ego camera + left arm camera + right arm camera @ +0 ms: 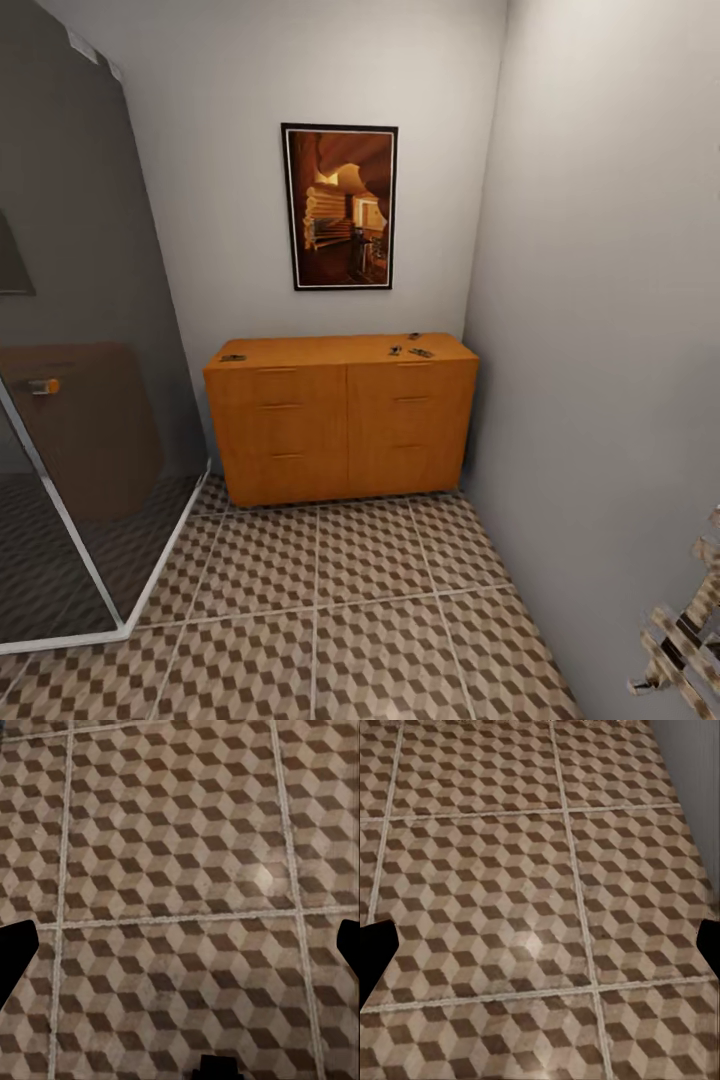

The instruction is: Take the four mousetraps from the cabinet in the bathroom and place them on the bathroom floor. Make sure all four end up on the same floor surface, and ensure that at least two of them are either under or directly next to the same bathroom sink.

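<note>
The orange-brown cabinet [342, 420] stands against the back wall with its drawers shut. Several mousetraps lie on its flat top: one near the left end [233, 357], and three close together towards the right end [395, 350] [421, 352] [413, 336]. The cube-patterned bathroom floor [330, 600] stretches from the cabinet towards me. In the left wrist view my left gripper [180, 952] hangs open over bare tiles, its dark fingertips [15, 960] far apart. In the right wrist view my right gripper [540, 949] is likewise open over tiles. The sink is out of view.
A glass-walled shower [80, 420] with a white base rim fills the left side. A grey wall [600, 350] closes the right side, with a slatted patterned rack [685, 630] low on it. A framed picture [340, 205] hangs above the cabinet.
</note>
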